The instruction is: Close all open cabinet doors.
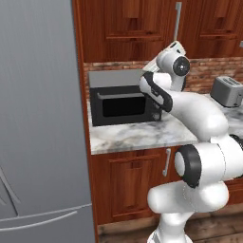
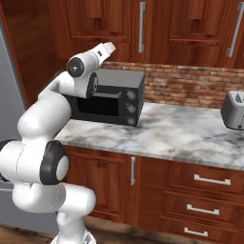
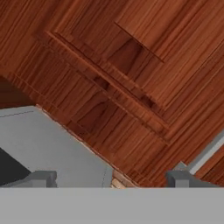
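Reddish-brown upper cabinet doors (image 2: 102, 19) with raised panels run above the counter, and those in view sit flush with their frames. A long silver bar handle (image 2: 141, 26) hangs on the door just right of my hand, and another handle (image 2: 236, 29) is further right. My gripper (image 2: 109, 46) is raised over the microwave, pointing up at the bottom of a door (image 1: 123, 28) just left of its handle (image 1: 178, 19). In the hand view the door panel (image 3: 131, 57) is close ahead and my gripper (image 3: 111, 179) is open, its fingertips (image 3: 41, 178) wide apart with nothing between them.
A black microwave (image 1: 126, 104) stands on the marble counter (image 2: 181, 133) under my hand. A silver toaster (image 1: 228, 90) is at the right. The grey fridge door (image 1: 40, 118) fills the left. Lower doors and drawers (image 2: 212, 180) sit below the counter.
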Tool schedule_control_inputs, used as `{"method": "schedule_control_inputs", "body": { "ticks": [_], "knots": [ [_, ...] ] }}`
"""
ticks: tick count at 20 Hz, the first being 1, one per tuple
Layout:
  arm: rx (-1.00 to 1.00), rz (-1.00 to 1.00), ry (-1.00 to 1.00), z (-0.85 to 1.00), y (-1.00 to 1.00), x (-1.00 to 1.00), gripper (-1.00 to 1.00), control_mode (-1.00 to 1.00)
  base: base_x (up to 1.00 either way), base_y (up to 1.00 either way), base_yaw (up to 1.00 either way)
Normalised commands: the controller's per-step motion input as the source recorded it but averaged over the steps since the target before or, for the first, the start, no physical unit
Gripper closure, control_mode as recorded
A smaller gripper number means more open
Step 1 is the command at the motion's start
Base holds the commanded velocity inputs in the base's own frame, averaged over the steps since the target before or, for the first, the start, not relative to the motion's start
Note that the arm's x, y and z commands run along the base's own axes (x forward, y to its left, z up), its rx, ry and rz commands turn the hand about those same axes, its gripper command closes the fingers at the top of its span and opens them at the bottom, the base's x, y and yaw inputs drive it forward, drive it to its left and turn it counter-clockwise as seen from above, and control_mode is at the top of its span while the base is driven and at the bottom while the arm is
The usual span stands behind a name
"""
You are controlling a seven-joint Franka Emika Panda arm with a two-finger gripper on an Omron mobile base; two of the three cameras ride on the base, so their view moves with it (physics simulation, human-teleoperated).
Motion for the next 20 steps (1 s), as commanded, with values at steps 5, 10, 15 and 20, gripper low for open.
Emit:
{"method": "schedule_control_inputs", "body": {
  "ticks": [5, 10, 15, 20],
  "knots": [
    [0.13, -0.14, 0.17, 0.24, 0.0, -0.71, -1.0, -1.0, 0.0, 0.0, 0.0],
    [0.15, -0.14, 0.25, 0.17, 0.0, -0.58, -1.0, -1.0, 0.0, 0.0, 0.0],
    [0.14, -0.14, 0.27, 0.01, 0.0, -0.62, -1.0, -1.0, 0.0, 0.0, 0.0],
    [0.13, -0.12, 0.29, -0.11, 0.0, -0.61, -1.0, -1.0, 0.0, 0.0, 0.0]
  ]
}}
